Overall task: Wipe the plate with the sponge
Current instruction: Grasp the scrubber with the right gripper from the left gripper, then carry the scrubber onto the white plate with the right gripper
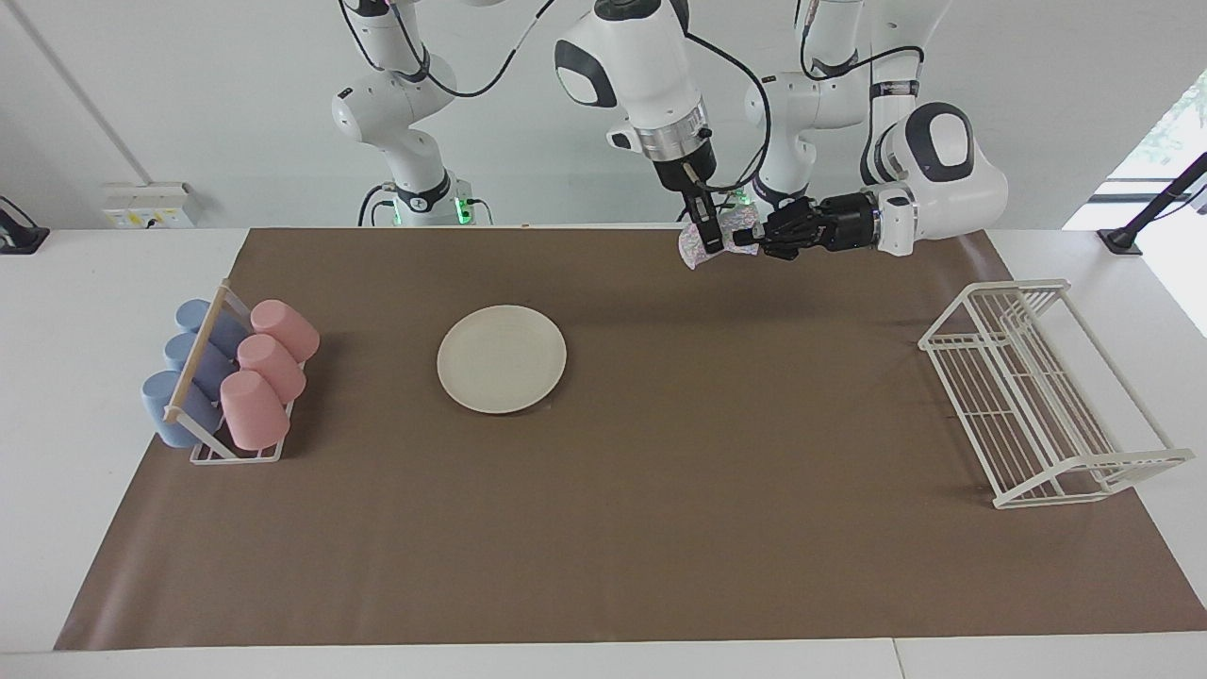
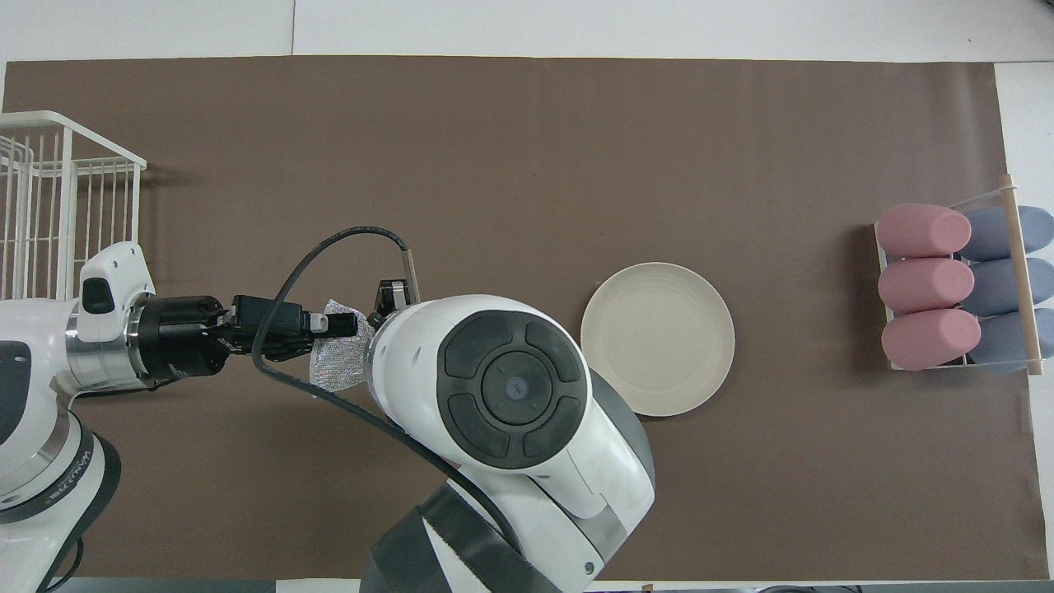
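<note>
Sponge (image 1: 700, 247), silvery glittery wad, is up in the air over the brown mat (image 1: 660, 528) at about the mat's mid-depth, toward the left arm's end. Left gripper (image 1: 754, 238) comes in sideways, fingers closed tight on the sponge's edge. Right gripper (image 1: 705, 234) points down from above, at the same wad; its fingers sit against the sponge, but cannot tell whether they have closed on it or how wide they stand. In the overhead view the right arm's big wrist covers most of that gripper, only the sponge (image 2: 336, 362) and the left gripper (image 2: 342, 324) show beside it.

Plate (image 1: 502, 358), round cream, lies flat on the mat, about mid-depth, toward the right arm's end, well apart from both grippers. Cup rack (image 1: 209, 451) with pink cups (image 1: 269, 366) and blue cups (image 1: 189, 363) sits at the mat's edge on the right arm's end. White wire rack (image 1: 1037, 396) stands at the mat's edge on the left arm's end.
</note>
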Controlling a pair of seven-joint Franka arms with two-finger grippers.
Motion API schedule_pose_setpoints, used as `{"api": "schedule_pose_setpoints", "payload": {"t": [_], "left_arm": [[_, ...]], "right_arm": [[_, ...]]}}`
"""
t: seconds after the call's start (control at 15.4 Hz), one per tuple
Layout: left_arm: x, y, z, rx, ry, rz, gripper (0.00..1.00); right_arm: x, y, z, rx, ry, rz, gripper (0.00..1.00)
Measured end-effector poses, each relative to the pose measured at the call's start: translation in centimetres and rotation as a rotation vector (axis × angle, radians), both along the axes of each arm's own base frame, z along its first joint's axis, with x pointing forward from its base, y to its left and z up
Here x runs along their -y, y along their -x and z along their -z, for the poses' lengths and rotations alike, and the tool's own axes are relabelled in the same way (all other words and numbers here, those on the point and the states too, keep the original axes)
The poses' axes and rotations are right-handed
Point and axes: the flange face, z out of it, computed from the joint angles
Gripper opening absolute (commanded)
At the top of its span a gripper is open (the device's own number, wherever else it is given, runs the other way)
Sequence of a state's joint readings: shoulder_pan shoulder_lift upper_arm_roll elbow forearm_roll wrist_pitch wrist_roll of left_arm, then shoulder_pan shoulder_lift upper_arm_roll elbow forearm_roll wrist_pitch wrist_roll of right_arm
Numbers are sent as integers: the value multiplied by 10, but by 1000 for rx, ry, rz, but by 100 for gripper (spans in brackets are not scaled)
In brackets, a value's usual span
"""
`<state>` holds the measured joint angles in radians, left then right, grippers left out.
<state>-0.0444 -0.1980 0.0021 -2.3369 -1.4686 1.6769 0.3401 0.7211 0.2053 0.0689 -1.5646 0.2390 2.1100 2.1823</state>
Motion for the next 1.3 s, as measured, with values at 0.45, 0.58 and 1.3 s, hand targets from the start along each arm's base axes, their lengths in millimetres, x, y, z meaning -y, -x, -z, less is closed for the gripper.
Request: {"api": "schedule_pose_setpoints", "payload": {"t": [0.45,0.58,1.3], "left_arm": [[0,1,0,4,0,3,100],[-1,1,-1,5,0,3,100],[-1,1,-1,4,-1,3,100]], "right_arm": [[0,-1,2,7,-1,-2,0],[0,-1,2,7,0,-3,0],[76,-58,50,21,71,-39,0]]}}
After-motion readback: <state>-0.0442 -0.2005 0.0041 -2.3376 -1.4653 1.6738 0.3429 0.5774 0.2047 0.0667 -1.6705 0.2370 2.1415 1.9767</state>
